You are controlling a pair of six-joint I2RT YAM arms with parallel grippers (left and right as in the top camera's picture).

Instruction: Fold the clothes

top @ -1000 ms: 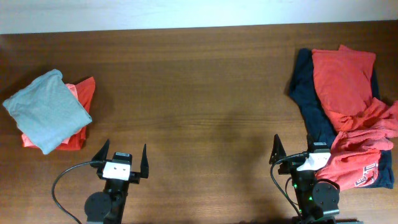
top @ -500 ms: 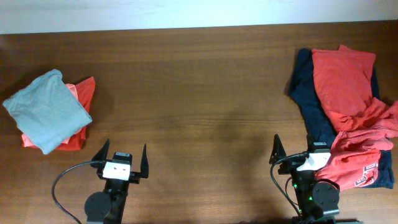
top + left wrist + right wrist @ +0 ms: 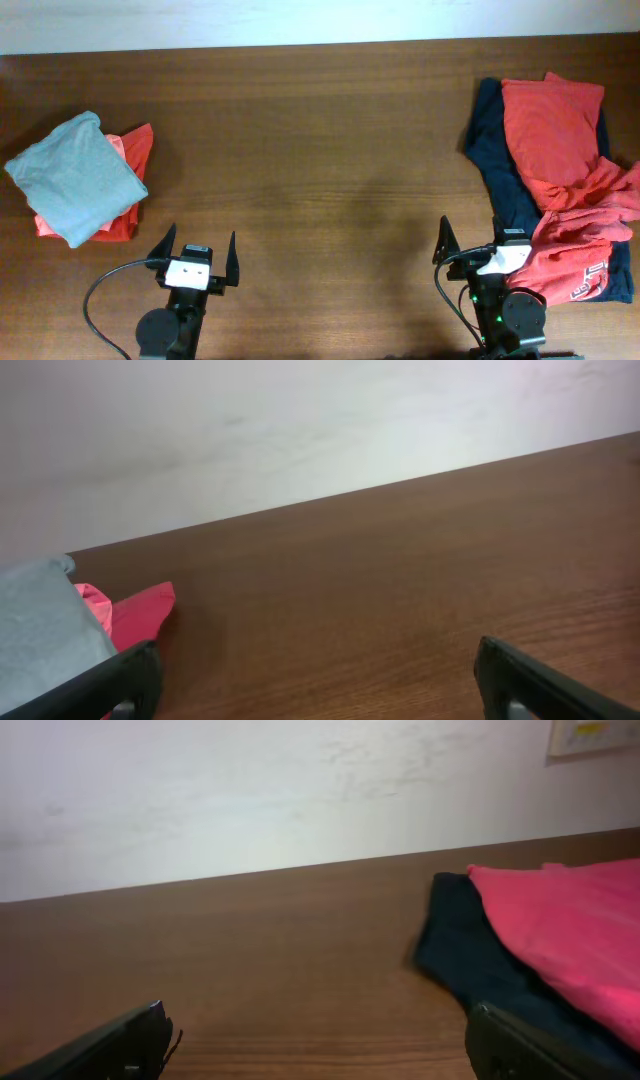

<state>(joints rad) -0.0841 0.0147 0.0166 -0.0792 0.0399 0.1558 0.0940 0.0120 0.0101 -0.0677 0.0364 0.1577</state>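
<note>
Overhead: one grey shirt (image 3: 75, 175) atop one orange-red shirt (image 3: 137, 150); one navy garment (image 3: 495, 165).

Evenly, softly lit from above — no hard glare, just a faint pale sheen on the dark brown wooden table (image 3: 330, 190). Short soft shadow beside the folded light-grey cotton shirt (image 3: 72, 175). Sharp overhead; softer and slightly grainy at both wrists — blurred at the lower corners.
</note>
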